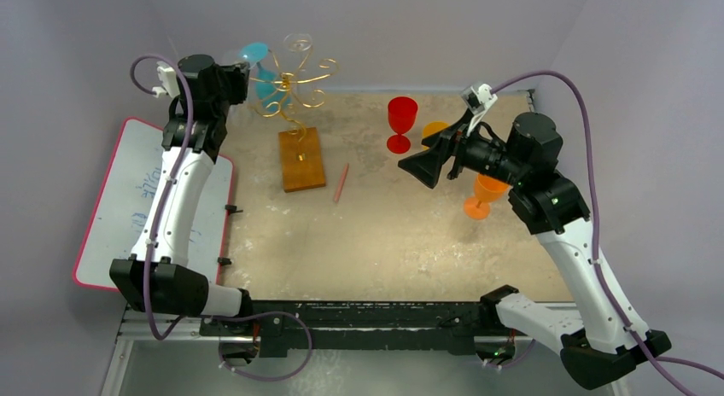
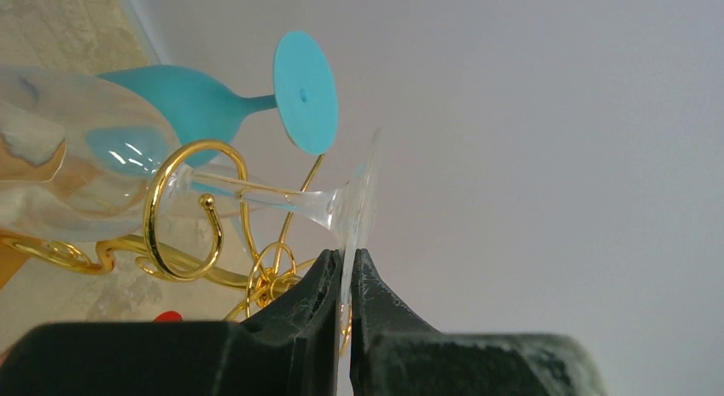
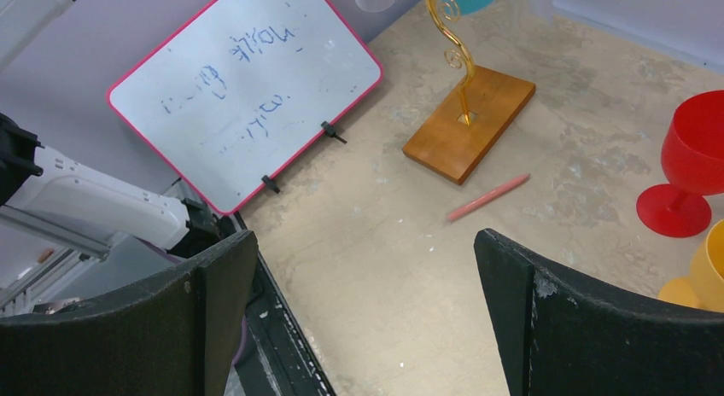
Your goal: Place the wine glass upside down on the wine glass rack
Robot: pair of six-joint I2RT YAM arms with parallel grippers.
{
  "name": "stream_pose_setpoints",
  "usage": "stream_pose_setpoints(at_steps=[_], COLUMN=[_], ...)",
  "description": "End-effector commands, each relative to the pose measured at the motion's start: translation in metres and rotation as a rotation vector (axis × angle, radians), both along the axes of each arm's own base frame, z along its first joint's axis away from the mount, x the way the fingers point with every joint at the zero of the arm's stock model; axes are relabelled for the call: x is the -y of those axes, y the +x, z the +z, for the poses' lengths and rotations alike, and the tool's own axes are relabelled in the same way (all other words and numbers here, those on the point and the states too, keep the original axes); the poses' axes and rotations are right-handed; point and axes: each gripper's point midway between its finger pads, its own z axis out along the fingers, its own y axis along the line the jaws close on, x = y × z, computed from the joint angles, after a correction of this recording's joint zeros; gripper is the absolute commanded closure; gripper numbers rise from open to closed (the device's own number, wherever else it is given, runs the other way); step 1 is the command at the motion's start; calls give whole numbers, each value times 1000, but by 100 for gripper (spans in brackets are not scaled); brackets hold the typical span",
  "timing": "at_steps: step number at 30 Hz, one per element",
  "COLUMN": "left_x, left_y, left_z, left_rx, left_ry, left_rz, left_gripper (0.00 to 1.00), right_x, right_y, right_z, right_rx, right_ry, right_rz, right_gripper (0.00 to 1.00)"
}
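Upper left, the left gripper (image 2: 346,266) pinches the foot of the clear wine glass (image 2: 256,191), its stem against a curl of the gold rack (image 1: 294,89). The right gripper (image 3: 365,242) gapes over the mottled beige table (image 1: 384,234); pale walls (image 1: 427,29) surround.

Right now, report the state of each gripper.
Left gripper: shut on the foot of the clear stemmed wine glass.
Right gripper: open, holding nothing.

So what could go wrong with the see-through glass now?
The left end effector grips the clear wine glass only by the thin edge of its foot, so it might slip. Its bowl sits close to the hanging teal glass; they could bump. The stem may not be fully seated in the gold curl of the wine glass rack, so letting go now could drop it.
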Motion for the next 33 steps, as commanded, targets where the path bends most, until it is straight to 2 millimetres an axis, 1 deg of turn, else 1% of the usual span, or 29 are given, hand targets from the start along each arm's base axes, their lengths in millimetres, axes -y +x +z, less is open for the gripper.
stream_pose_setpoints(at_steps=[1,6,15,17,23,33], left_x=[-10,-19,-7,-5,-10,-3], left_y=[-3,-7,-17,-21,-36,-40], left_z=[54,51,34,34,32,20], left_rx=[165,156,122,119,105,80], left_ry=[-10,4,-17,-8,16,19], left_rz=[20,43,-23,-35,-15,-56], left_gripper=[100,100,100,100,100,100], right_x=[3,3,4,3,3,5], right_y=[1,1,-1,-2,-5,-8], right_z=[25,26,26,24,23,25], right_rx=[79,79,74,68,64,66], right_ry=[22,23,24,29,38,39], right_rz=[-16,-16,-24,-17,-9,-13], right_gripper=[0,0,0,0,0,0])
